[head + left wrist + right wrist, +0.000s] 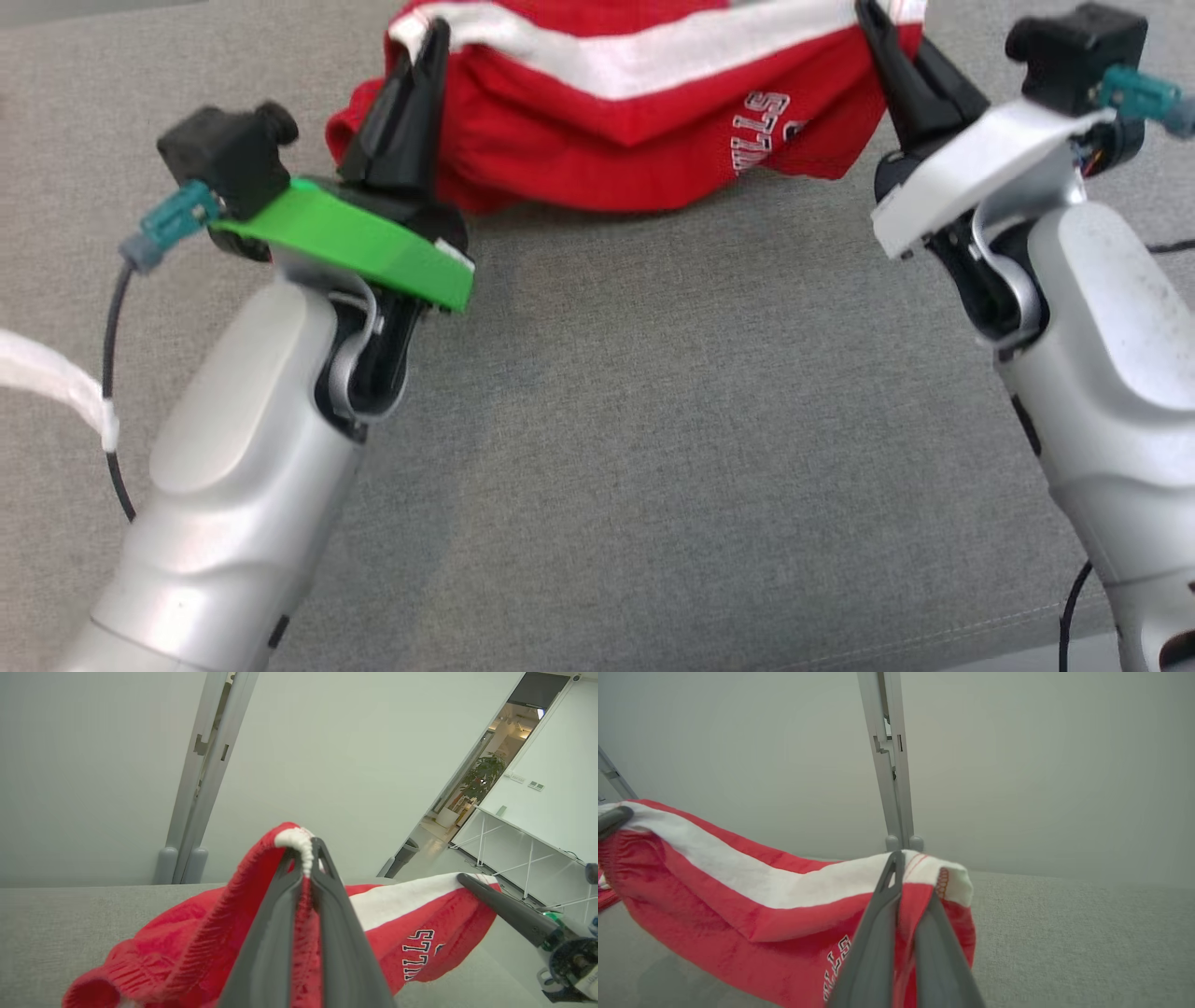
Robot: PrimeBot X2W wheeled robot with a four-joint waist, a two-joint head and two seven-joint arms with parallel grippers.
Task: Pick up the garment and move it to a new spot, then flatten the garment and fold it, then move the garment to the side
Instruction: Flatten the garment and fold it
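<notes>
Garment (597,140) was found to be red, with a broad white stripe (653,56) and white lettering (761,131). It hung between my two arms at the far side of the grey fabric-covered worktop (653,420).

I noted the left pincer (431,37) closed on the garment's white-edged corner. In the left wrist view the cloth ran between the two dark fingers (273,942) and folded over their tips. I noted the right pincer (873,19) likewise clamped on the opposite end, at the white stripe. In the right wrist view the fabric was pinched between its fingers.

The stretch between the two grips sagged, with the stripe running along the top edge. The lower red part drooped toward the worktop, and a shadow lay just beneath it. Whether it touched the surface, I could not tell. A bunched red fold hung low beside the left pincer.

The left wrist carried a green plate (355,238) and the right wrist a white plate (971,159). Behind the worktop I observed a plain pale wall (93,765) with a grey upright post (203,788) against it.
</notes>
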